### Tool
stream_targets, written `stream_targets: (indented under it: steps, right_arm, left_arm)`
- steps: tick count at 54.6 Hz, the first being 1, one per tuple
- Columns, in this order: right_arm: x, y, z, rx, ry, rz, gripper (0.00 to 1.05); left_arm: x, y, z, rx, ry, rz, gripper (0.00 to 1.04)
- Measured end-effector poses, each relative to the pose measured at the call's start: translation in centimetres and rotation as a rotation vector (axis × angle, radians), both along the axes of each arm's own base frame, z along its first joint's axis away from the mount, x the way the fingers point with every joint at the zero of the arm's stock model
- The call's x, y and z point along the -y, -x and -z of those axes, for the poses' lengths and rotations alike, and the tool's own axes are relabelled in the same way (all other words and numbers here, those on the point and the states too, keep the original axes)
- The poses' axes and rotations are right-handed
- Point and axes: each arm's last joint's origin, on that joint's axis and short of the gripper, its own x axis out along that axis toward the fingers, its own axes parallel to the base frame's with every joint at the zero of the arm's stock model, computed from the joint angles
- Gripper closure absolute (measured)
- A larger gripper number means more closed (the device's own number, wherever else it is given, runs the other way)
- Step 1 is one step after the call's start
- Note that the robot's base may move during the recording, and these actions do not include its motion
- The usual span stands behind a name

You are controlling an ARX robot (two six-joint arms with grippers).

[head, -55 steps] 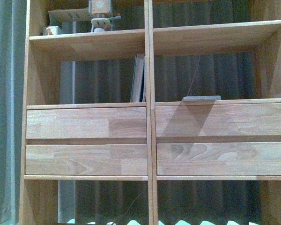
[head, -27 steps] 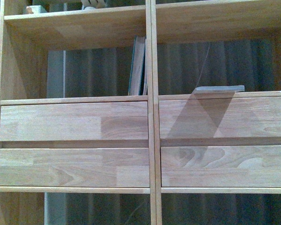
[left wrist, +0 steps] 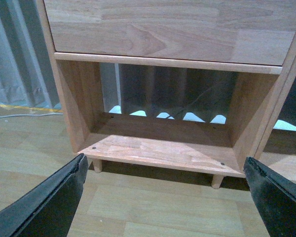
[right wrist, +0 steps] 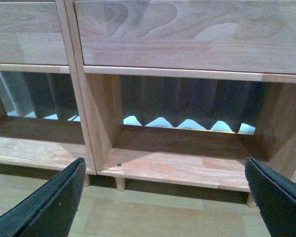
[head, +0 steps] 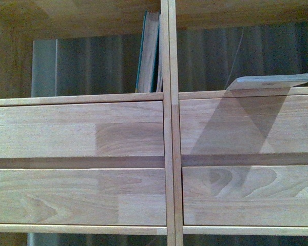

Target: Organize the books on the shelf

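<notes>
Shelf [head: 168, 154] fills the whole front view: light wood, w/ an upright divider [head: 169, 46] down the middle. 4 plain drawer fronts sit 2 per side, upper left [head: 77, 128], lower left [head: 77, 197], upper right [head: 297, 128], lower right [head: 246, 197]. A slanted shadow crosses the 2 right ones. A dark pleated curtain [head: 102, 64] shows through the open back of the compartments above the drawers.

Wrist views look low, at pale wood floor [left wrist: 158, 207] and the shelf's bottom compartments; the bottom board [left wrist: 158, 148] stands on short legs [left wrist: 217, 180], w/ light showing under the curtain hem behind.

Left hand [left wrist: 164, 165] is well above the floor in front of a bottom compartment, its 2 dark fingers [left wrist: 54, 197] spread wide apart, nothing between them. Right hand [right wrist: 164, 165] is likewise in front of a bottom compartment, fingers [right wrist: 49, 202] spread wide, gripping nothing.

Teal book [head: 148, 56] stands upright in the left compartment above the drawers, at its right end beside the divider, pale pages facing near. A thin sliver sits between it and the divider; can't tell what it is.

Thin book [head: 269, 81] lies flat in the right compartment above the drawers, at the near edge, well right of the divider, pale edge facing near, right end a bit raised.
</notes>
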Motion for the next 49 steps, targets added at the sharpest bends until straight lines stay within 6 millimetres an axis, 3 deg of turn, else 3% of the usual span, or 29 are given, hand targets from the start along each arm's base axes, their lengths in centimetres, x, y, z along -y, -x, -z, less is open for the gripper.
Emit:
stream_targets:
  steps: [19, 25, 29, 35, 39, 43, 49]
  right_arm:
    - [0.0, 0.0, 0.0, 0.000, 0.000, 0.000, 0.07]
    - [0.2, -0.2, -0.2, -0.126, -0.139, -0.199, 0.07]
    - [0.6, -0.5, -2.5, -0.108, -0.228, -0.280, 0.07]
    - [1.1, -1.6, -9.4, 0.053, -0.248, -0.335, 0.07]
    - [1.3, -2.7, -12.2, 0.118, -0.236, -0.338, 0.07]
    - [1.4, -3.1, -12.7, 0.138, -0.234, -0.330, 0.07]
    - [1.5, -2.6, -11.2, 0.135, -0.231, -0.309, 0.07]
  left_arm:
    - [0.0, 0.0, 0.0, 0.000, 0.000, 0.000, 0.07]
    - [0.0, 0.0, 0.0, 0.000, 0.000, 0.001, 0.07]
    - [0.0, 0.0, 0.0, 0.000, 0.000, -0.001, 0.07]
    - [0.0, 0.0, 0.0, 0.000, 0.000, 0.000, 0.07]
    - [0.0, 0.0, 0.0, 0.000, 0.000, 0.000, 0.07]
    - [0.0, 0.0, 0.0, 0.000, 0.000, 0.000, 0.07]
    - [0.0, 0.0, 0.0, 0.000, 0.000, 0.000, 0.07]
